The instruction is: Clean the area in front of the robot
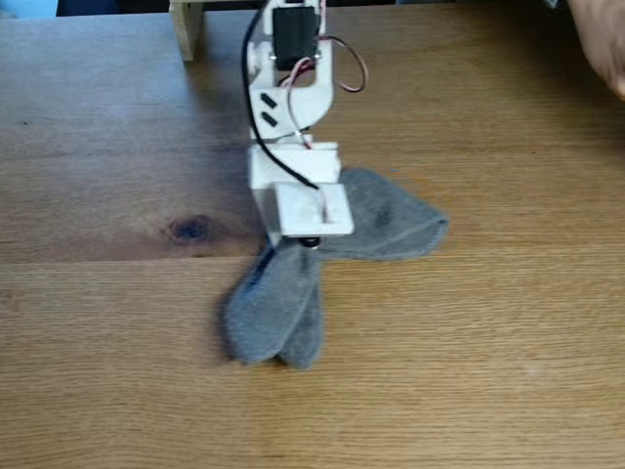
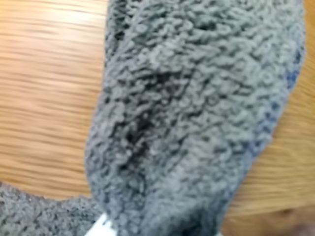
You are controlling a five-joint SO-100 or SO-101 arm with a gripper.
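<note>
The end effector (image 1: 305, 239) is down at the tabletop (image 1: 488, 371), pinching the grey terry cloth (image 1: 283, 303) at its bunched middle. In the wrist view the cloth (image 2: 197, 108) trails from the plates. One lobe spreads right of the end effector, another toward the camera. A dark knot (image 1: 190, 229) lies left of it. Wiping seems underway; no dirt is visible, so the remainder is unclear.

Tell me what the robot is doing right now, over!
Hand down on the grey cloth, grip hidden. Cloth bunched on the wooden table, beside the dark knot. Someone's hand at the far corner, not in the way.
</note>
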